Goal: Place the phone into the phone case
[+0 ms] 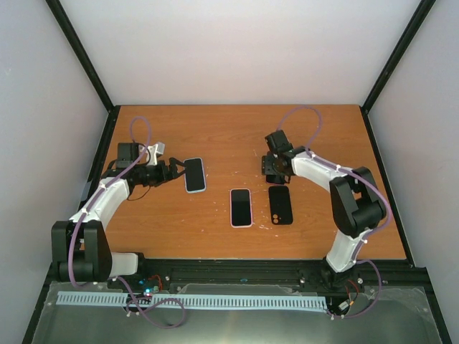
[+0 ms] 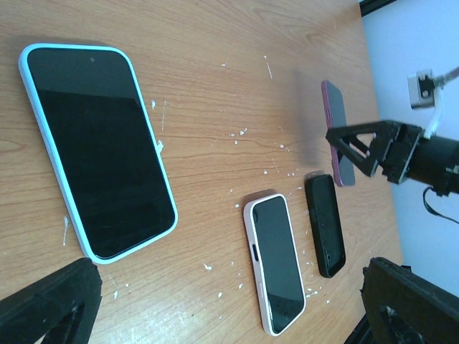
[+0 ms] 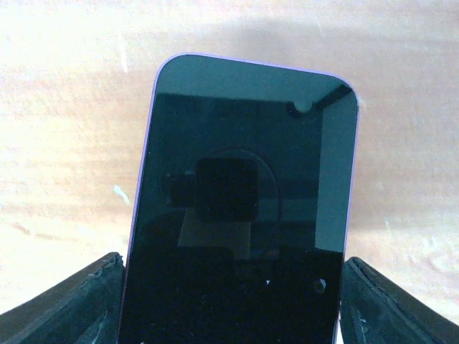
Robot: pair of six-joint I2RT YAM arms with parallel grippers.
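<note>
- Orange-brown wood table (image 1: 215, 136), top view. Three flat items lie in a loose row across the middle: a blue-cased phone (image 1: 194, 175) at left, a pale-cased phone (image 1: 241, 207) in the centre, and the black phone case (image 1: 280, 205) just beside it on the right.
- Top view, arms: the left gripper (image 1: 177, 172) sits just beside the blue-cased phone's left edge, jaws spread wide with nothing between them. The right gripper (image 1: 275, 169) hangs just past the far end of the black phone case. What it carries is too dark to make out from here.
- Left wrist view: the blue-cased phone lies screen up at upper left. The left fingers (image 2: 43, 308) show in the bottom corners, well apart and clear of it.
- Left wrist view, far right: a purple phone (image 2: 336, 132) is clamped in the right gripper, roughly flat, screen up, beyond the far end of the black phone case. I cannot tell whether it touches the wood.
- Right wrist view: the purple phone's dark screen faces the lens, with the right fingers (image 3: 72, 301) set against its two long edges — a firm hold. Wood shows behind.
</note>
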